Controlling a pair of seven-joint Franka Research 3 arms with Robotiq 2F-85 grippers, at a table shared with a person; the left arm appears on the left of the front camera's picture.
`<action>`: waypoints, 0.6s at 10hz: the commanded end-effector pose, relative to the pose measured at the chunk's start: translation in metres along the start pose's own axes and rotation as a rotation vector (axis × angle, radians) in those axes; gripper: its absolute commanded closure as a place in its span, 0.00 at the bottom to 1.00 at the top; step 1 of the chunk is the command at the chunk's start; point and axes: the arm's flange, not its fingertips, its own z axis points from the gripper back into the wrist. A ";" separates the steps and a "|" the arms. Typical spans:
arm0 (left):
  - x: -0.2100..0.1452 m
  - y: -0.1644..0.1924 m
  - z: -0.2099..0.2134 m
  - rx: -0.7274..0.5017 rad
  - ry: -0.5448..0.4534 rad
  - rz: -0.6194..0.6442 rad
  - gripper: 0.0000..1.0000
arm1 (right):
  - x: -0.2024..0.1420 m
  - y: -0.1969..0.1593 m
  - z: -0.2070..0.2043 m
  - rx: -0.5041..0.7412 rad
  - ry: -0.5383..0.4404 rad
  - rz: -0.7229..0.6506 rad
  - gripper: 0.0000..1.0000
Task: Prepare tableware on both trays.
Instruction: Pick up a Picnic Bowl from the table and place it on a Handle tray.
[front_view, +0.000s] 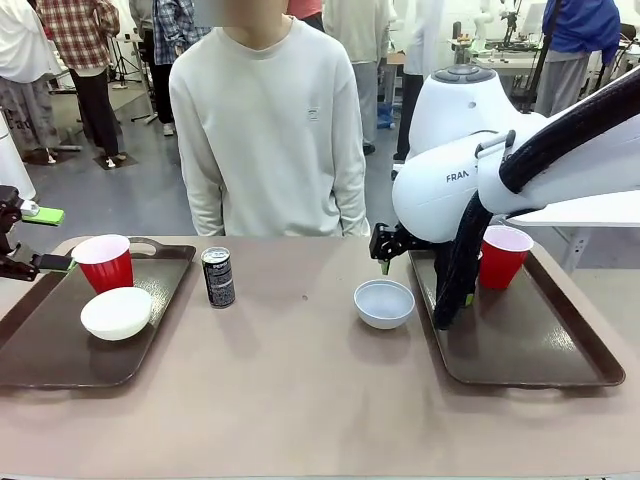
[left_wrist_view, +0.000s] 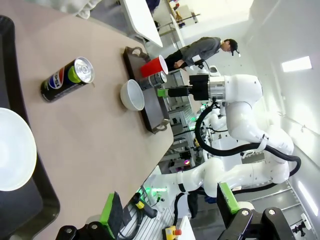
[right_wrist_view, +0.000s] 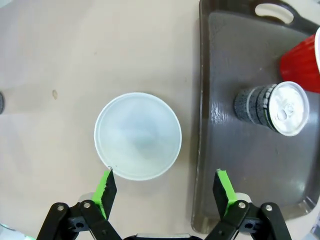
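The right gripper (right_wrist_view: 164, 182) hung directly over the pale grey-blue round bowl (right_wrist_view: 137, 136), jaws spread as wide as they go and holding nothing, one green pad at the bowl's near rim and the other out over the edge of the right-hand dark brown rectangular plastic tray (right_wrist_view: 225, 150). That bowl sat on the beige table (front_view: 300, 400), just beside the tray and not yet on it. The tray already carried a red plastic cup (front_view: 503, 255) and a small black drink can (right_wrist_view: 270, 107).

Over on the left, the matching brown tray (front_view: 60, 360) held another red plastic cup (front_view: 104, 262) and a white round bowl (front_view: 116, 312). The second black can (front_view: 218, 277) stood upright on the table just right of that tray. The left gripper (front_view: 45, 240) waited at the tray's far left edge, wide open and empty.

The step looked to be the bowl pickup. The right arm needed to shift so one finger sat inside the rim, drop, pinch the wall, then lift across onto the tray's bare near half.
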 end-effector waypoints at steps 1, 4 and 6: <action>-0.005 0.001 0.001 -0.015 -0.005 -0.017 0.00 | 0.012 -0.003 -0.024 0.053 -0.021 -0.002 0.00; -0.005 0.001 0.001 -0.015 -0.005 -0.017 0.00 | 0.021 -0.002 -0.051 0.047 -0.033 0.016 0.00; -0.005 0.001 0.001 -0.015 -0.005 -0.017 0.00 | 0.027 -0.005 -0.068 0.010 -0.012 0.016 0.17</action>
